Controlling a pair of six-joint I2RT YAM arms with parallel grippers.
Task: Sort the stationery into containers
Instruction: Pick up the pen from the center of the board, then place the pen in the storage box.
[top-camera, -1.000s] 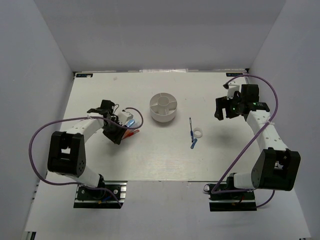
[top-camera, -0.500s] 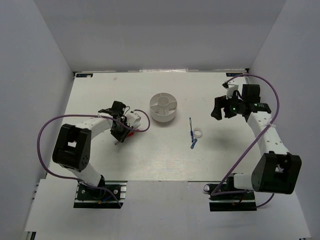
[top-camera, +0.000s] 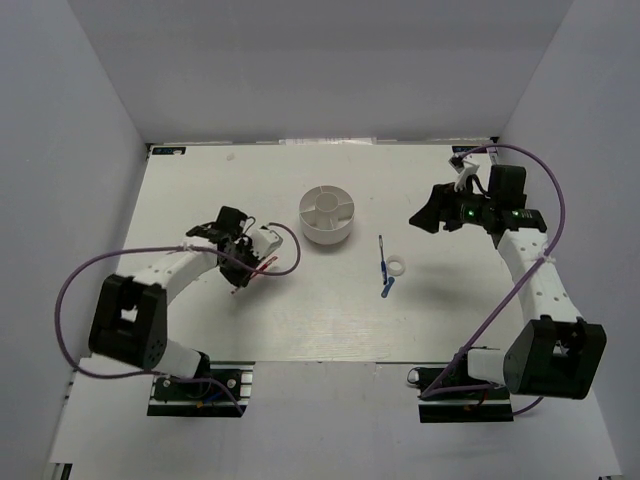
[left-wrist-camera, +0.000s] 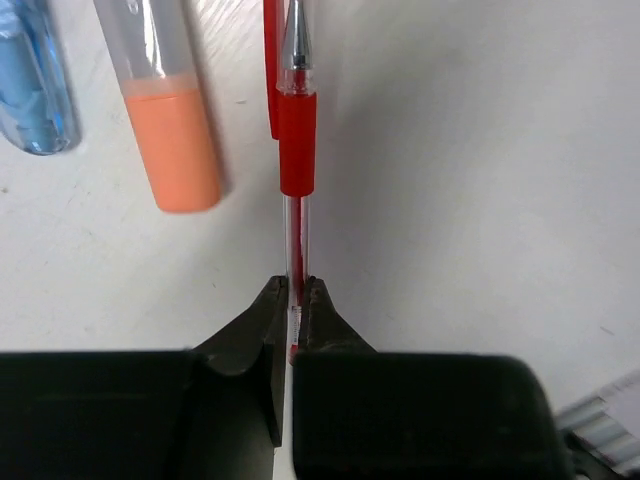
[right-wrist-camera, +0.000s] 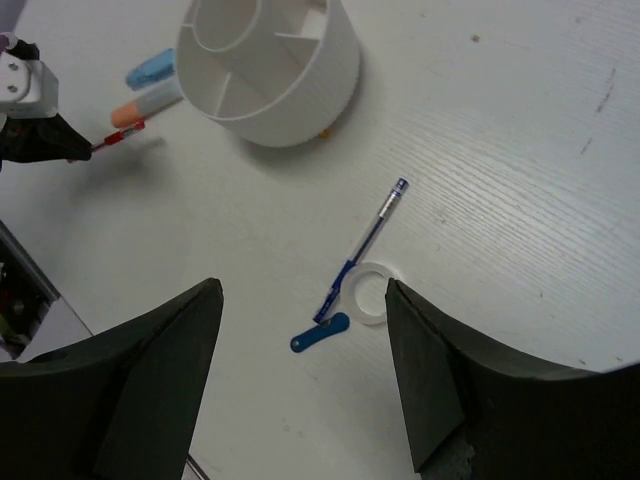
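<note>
- On the worktop's (top-camera: 300, 310) left side, the left tool (left-wrist-camera: 297, 292) is pinched tight on the red pen (left-wrist-camera: 297, 140).
- Up high, the right tool (right-wrist-camera: 300, 300) is wide apart, holding nothing.
- That thin pen could slip or swing on the way to the tub (top-camera: 327, 235).

Robot lab test cell. White table (top-camera: 300, 315) boxed by plain pale walls (top-camera: 320, 70) behind and to both sides; left arm (top-camera: 168, 266) and right arm (top-camera: 540, 280) bolted at its near edge, purple cables (top-camera: 60, 305) looping.
</note>
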